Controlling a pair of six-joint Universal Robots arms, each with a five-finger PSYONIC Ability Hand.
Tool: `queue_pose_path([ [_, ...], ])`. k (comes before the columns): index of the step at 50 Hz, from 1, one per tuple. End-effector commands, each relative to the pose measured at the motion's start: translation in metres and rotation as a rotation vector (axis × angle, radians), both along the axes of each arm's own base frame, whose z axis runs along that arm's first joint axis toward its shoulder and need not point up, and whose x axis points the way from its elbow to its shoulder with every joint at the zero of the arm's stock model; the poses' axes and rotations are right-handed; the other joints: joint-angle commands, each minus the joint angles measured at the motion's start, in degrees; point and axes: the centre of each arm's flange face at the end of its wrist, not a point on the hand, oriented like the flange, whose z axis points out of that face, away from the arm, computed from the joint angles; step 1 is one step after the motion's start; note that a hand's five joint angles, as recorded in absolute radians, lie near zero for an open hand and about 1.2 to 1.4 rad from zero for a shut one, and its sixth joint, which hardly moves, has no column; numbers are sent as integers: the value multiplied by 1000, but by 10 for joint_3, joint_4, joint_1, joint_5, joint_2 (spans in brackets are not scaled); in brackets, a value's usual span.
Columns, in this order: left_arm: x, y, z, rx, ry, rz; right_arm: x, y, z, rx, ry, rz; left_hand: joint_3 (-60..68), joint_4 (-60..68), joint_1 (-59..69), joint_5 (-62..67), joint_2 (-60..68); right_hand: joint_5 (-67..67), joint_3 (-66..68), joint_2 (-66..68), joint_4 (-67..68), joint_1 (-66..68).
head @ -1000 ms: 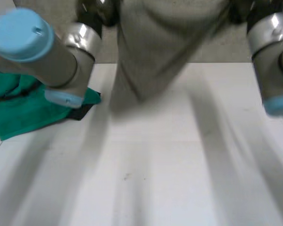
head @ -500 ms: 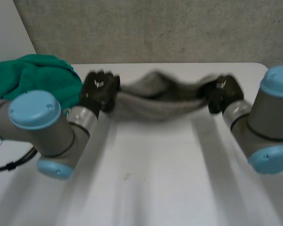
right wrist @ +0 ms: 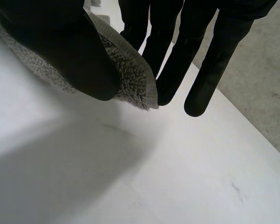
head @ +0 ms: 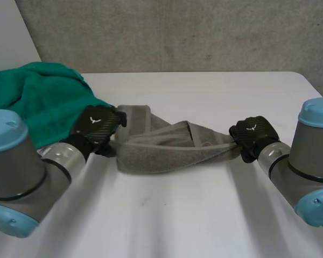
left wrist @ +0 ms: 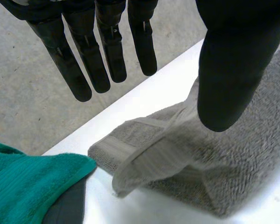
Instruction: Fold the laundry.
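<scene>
A grey towel (head: 167,148) lies bunched and twisted in a long strip on the white table (head: 204,215), stretched between my two hands. My left hand (head: 97,126) hovers at the towel's left end. In the left wrist view its fingers (left wrist: 107,42) are straight and well apart from the thumb, and the grey towel (left wrist: 233,168) rests loose on the table beneath them. My right hand (head: 253,134) is at the right end. In the right wrist view the right hand (right wrist: 60,51) pinches the edge of the grey towel (right wrist: 126,70) between thumb and fingers.
A green towel (head: 37,99) sits heaped at the table's back left corner, close to my left hand, with something dark (left wrist: 67,207) beneath its edge. The table's far edge runs just behind the grey towel, and a concrete wall stands beyond it.
The towel, held up high a second ago, has come down onto the table. My left hand has opened and let go of its end; the right still holds its end.
</scene>
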Motion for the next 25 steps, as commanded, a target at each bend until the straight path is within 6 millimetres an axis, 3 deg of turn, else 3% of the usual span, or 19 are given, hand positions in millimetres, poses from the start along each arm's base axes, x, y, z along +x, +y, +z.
queue_pose_path([
  [1,22,-20,-11,17,-18,-116,0,1,-3,13,-7,9,39,43,46,46,38,127,116,124,114,160],
  [4,26,-26,-26,38,-47,-118,0,2,-4,16,-6,12,37,41,44,45,36,127,116,124,114,160],
  [11,37,-42,-39,23,-105,-95,0,4,-5,22,-5,13,30,35,37,38,30,127,116,124,114,160],
  [19,26,-57,-64,63,-117,-115,-1,5,-8,30,-2,12,44,48,51,51,43,127,116,124,114,160],
  [20,23,-58,-66,64,-118,-123,-2,5,-9,33,0,12,71,75,77,78,70,127,116,124,114,160],
  [23,11,-62,-68,49,-115,-151,-2,5,-9,32,0,10,411,415,418,419,410,127,116,124,114,160],
  [25,6,-65,-64,29,-118,-146,-2,5,-8,29,-2,10,466,470,473,473,465,127,116,124,114,160],
])
